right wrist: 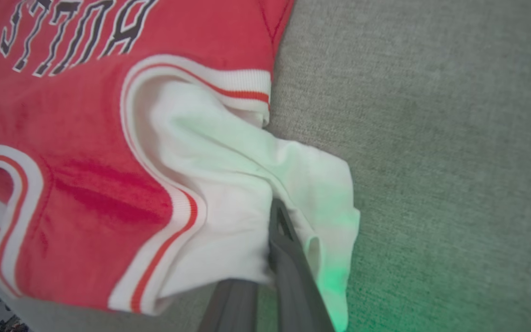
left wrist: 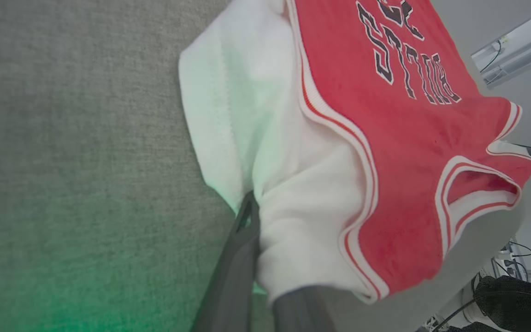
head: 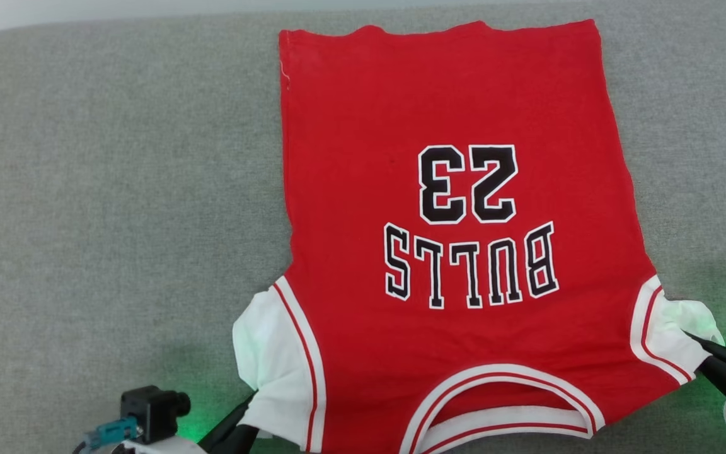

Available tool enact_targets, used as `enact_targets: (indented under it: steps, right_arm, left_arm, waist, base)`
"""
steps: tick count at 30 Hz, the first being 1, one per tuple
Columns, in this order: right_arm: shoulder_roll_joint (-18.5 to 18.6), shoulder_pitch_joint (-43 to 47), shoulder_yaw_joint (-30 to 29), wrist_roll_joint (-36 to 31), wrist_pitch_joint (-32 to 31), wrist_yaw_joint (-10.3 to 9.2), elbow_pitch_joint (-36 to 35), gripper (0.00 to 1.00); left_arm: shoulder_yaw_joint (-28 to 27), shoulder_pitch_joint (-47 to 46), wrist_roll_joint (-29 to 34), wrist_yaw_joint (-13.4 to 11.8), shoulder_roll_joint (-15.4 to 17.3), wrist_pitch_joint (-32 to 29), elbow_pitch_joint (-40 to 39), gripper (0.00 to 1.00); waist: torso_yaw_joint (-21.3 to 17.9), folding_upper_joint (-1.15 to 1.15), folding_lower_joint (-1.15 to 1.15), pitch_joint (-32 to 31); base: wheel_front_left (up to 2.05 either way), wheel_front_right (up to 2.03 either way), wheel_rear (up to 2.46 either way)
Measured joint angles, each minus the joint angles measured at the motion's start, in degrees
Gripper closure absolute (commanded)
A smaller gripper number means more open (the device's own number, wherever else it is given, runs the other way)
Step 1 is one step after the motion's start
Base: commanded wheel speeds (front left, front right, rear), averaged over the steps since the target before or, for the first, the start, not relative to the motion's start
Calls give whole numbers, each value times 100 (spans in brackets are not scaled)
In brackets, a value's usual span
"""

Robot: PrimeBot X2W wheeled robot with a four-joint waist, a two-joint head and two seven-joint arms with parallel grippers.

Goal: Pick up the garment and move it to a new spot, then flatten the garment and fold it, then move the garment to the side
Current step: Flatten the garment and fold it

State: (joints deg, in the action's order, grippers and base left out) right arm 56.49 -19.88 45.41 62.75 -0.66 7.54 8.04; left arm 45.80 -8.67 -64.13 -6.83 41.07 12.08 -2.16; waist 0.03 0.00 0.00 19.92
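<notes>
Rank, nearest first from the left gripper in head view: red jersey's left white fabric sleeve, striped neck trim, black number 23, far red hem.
1. Left white fabric sleeve, pinched by the left gripper.
2. Striped neck trim, bottom centre.
3. Black number 23, middle.
4. Far red hem, top.

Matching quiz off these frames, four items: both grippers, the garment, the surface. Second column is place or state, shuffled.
1. left gripper
2. right gripper
3. garment
4. grey surface

A. shut on a white sleeve, head view's lower right
B. red, print upside down in the head view
C. shut on a white sleeve, head view's lower left
D. lies under the garment

Pairs: 1-C, 2-A, 3-B, 4-D
</notes>
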Motion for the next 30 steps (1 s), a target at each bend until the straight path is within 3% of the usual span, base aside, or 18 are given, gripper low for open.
enact_targets:
  steps: [13,16,17,18,19,24,30]
  right_arm:
    - [-476,73,-278,-844,-111,24,457,100]
    - [-534,75,-301,-1016,-120,23,483,62]
    - [-541,75,-307,-1110,-120,23,483,40]
    - [-544,78,-315,-1182,-119,23,480,10]
    - [-548,91,-343,-1246,-112,22,460,0]
    - [-358,289,-628,-1407,-148,15,71,0]
    - [737,867,-1616,-1072,-557,0,-802,0]
  left_arm:
    - [135,-316,112,381,-481,104,879,100]
    - [133,-320,120,407,-517,125,946,100]
    - [133,-320,124,412,-524,134,959,100]
    - [134,-320,132,413,-526,141,964,100]
    - [132,-317,138,412,-524,145,964,100]
    - [123,-277,231,328,-502,185,917,100]
    - [83,-198,335,209,-481,224,727,100]
  waist:
    - [81,0,0,126]
    - [60,0,-1,102]
    - [50,0,0,90]
    - [38,0,0,79]
    - [23,0,0,66]
    - [-54,0,0,-4]
    - [-65,0,0,-47]
  base:
    - [0,0,0]
    - [0,0,0]
    - [0,0,0]
    - [0,0,0]
    - [0,0,0]
    - [0,0,0]
    - [0,0,0]
